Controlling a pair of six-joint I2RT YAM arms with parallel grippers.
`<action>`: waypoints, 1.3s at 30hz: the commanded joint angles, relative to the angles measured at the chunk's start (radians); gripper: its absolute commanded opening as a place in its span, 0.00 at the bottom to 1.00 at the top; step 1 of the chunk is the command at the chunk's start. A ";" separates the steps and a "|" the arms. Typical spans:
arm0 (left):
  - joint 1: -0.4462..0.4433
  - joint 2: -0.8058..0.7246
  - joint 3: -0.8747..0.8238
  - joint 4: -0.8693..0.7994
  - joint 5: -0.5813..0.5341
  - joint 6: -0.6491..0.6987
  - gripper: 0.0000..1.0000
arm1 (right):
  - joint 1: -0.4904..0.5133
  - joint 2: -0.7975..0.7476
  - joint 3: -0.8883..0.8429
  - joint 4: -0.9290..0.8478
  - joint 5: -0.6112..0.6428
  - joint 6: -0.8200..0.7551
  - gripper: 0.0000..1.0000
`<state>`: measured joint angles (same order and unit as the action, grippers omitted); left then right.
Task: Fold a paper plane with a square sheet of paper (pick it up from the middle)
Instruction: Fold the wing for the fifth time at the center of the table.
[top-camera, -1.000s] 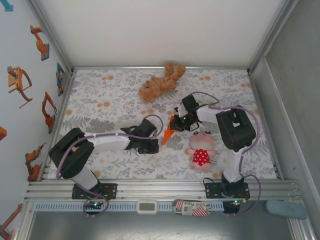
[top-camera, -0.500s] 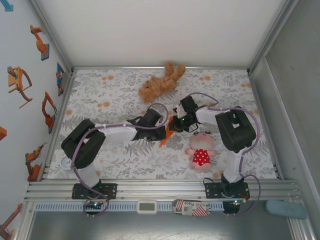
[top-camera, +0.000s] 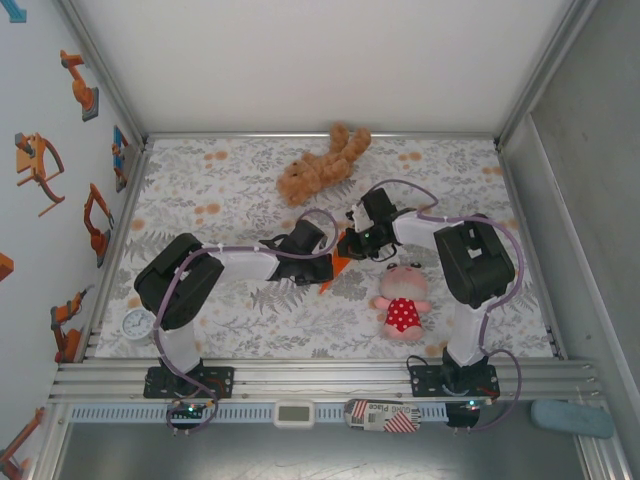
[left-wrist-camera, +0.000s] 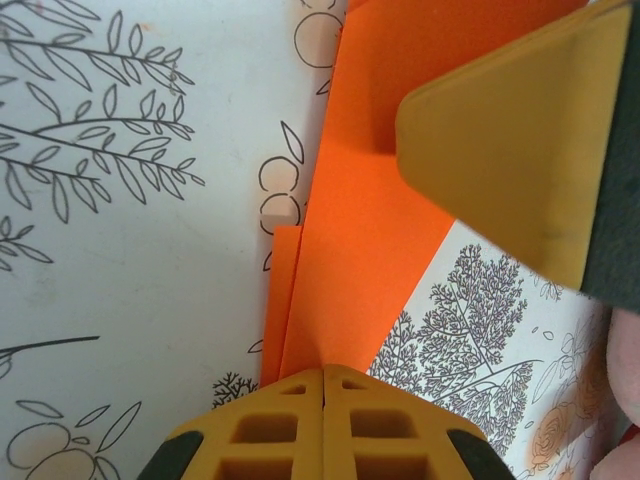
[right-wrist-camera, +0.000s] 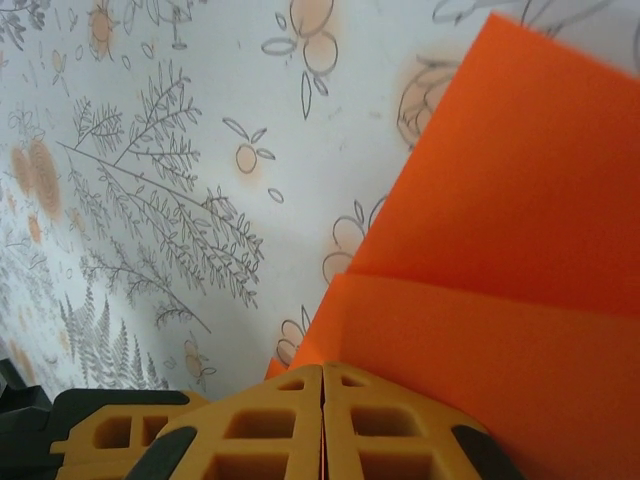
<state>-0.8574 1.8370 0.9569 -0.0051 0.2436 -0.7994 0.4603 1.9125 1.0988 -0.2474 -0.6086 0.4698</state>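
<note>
Since the left tool (left-wrist-camera: 323, 372) and right tool (right-wrist-camera: 322, 370) are each down on the plane (left-wrist-camera: 365, 230), I'd move them together; uneven pulls could tear it.

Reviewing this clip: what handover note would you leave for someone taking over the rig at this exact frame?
Left gripper: shut on the orange paper, where it narrows.
Right gripper: closing on the same paper, at a layered fold.
Paper: lying between both arms mid-table, between the brown bear and the pink doll, touching neither.
Done: sheet picked up and folded into a narrow layered shape.
Left: probably the last creases. Whether the plane is complete can't be told.
</note>
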 joint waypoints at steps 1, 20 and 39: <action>0.002 0.014 -0.021 -0.059 -0.013 -0.018 0.03 | -0.019 -0.007 0.033 -0.014 0.038 -0.060 0.08; 0.001 0.021 -0.008 -0.186 -0.036 -0.036 0.02 | -0.130 0.094 -0.019 0.124 -0.049 -0.150 0.02; -0.003 0.033 -0.001 -0.199 -0.038 -0.040 0.01 | -0.281 0.005 0.055 0.201 -0.045 -0.010 0.01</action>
<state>-0.8570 1.8370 0.9707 -0.0513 0.2310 -0.8352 0.1841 2.0171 1.1530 -0.0662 -0.7002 0.4271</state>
